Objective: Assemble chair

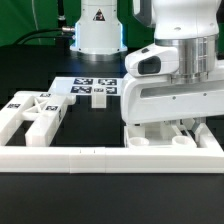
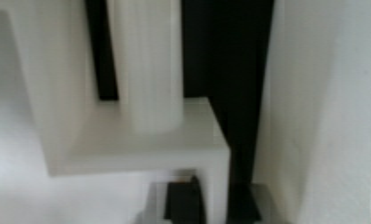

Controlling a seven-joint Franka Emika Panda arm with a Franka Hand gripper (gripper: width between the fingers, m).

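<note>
The gripper (image 1: 184,128) is down among a cluster of white chair pieces (image 1: 150,136) at the exterior view's right. Its fingers are nearly shut; they probably nip something thin. The blurred wrist view shows a square post (image 2: 146,70) against a flat white part (image 2: 129,145). More tagged pieces (image 1: 35,112) lie at the exterior view's left. Both groups sit behind the border rail (image 1: 100,157) on the black table (image 1: 100,200), and the marker board (image 1: 95,88) lies farther back. A green curtain (image 1: 25,25) hangs behind.
</note>
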